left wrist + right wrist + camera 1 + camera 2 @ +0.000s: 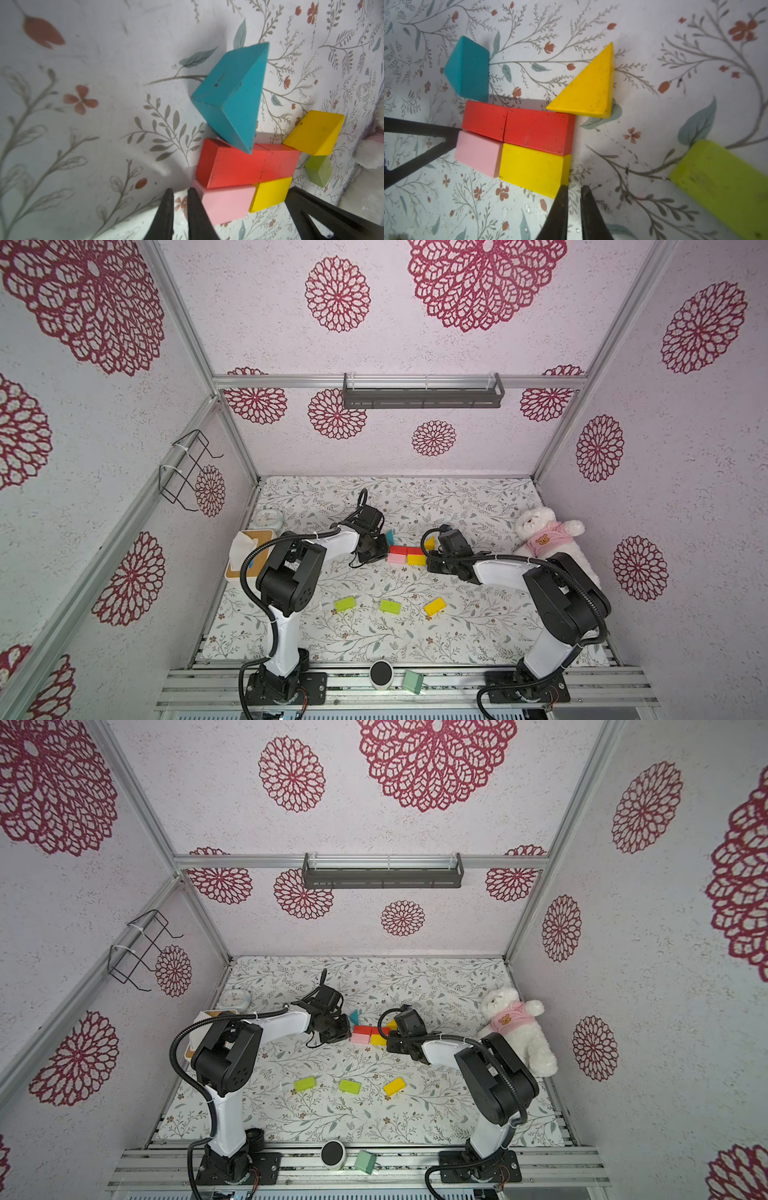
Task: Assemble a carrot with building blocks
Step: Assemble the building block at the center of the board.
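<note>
Right wrist view: closed, empty right gripper [574, 188] just beside half-built carrot [529, 133], mid desk [654, 52]; left gripper [180, 190] opposite, also closed, empty. Probably light, hard, slick: pinch loose blocks [390, 606] across 2 long flat sides.

Half-built carrot [407, 555] at mid-table: two red bricks [529, 128] end to end, pink brick [477, 153] and yellow brick [531, 166] flush along their front. Teal triangle [469, 68] and yellow triangle [589, 89] seemingly touching its far corners. Loose in front: two lime-green bricks [345, 604], another yellow brick [434, 607].
</note>
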Motion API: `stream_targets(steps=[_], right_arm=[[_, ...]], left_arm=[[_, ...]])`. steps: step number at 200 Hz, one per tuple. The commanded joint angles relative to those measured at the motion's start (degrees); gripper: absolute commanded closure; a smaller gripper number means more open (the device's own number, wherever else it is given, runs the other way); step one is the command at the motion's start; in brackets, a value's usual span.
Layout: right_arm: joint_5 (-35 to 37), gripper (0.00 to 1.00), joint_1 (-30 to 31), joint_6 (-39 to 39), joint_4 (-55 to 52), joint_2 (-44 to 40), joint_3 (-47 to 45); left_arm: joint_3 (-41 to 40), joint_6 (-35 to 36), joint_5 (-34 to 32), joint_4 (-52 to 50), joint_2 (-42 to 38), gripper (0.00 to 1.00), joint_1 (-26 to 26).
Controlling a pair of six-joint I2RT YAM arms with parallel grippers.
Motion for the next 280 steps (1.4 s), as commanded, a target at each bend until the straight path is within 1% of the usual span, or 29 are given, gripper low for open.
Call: stream_targets(steps=[1,125,167,197,201,216,244,252,270,280], right_arm=[[-0.37,0.83,0.25,0.65,0.69,0.23,1.17],[-0.91,0.81,0.78,0.78,0.66,1.05,2.0],[1.25,0.8,0.78,1.32,-0.76,-1.07,1.7],[3.44,0.74,0.75,1.3,-3.44,-5.28,1.06],[3.77,0.72,0.74,1.31,-3.7,-5.93,0.9],[4.76,0.69,0.73,1.11,-5.17,-8.85,0.32],[5.73,0.62,1.18,0.15,-11.61,-14.92,-0.79],[6.25,0.58,2.09,-0.29,-13.96,-17.03,-1.79],[7.87,0.46,5.24,-0.64,-19.75,-22.04,-4.65],[8.35,0.41,7.16,-0.44,-23.03,-24.57,-5.98]], left_arm=[[0.86,-0.7,0.62,0.21,1.63,0.82,-0.65],[-0.34,-1.66,-0.34,0.94,0.56,0.82,-0.07],[-1.07,-1.29,-0.94,0.75,-1.23,0.82,0.49],[-1.67,-0.68,-2.41,-0.09,-2.87,0.81,0.65],[-1.83,-0.65,-2.66,-0.09,-5.1,0.81,0.59],[-2.45,-0.31,-3.23,0.06,-6.65,0.81,0.85],[-3.8,-0.02,-3.7,-0.07,-9.22,0.81,0.83],[-4.62,0.05,-3.79,0.1,-10.34,0.8,0.85],[-7.39,0.01,-4.87,0.5,-13.81,0.79,0.84],[-9.22,0.13,-5.51,1.04,-16.19,0.77,0.84]])
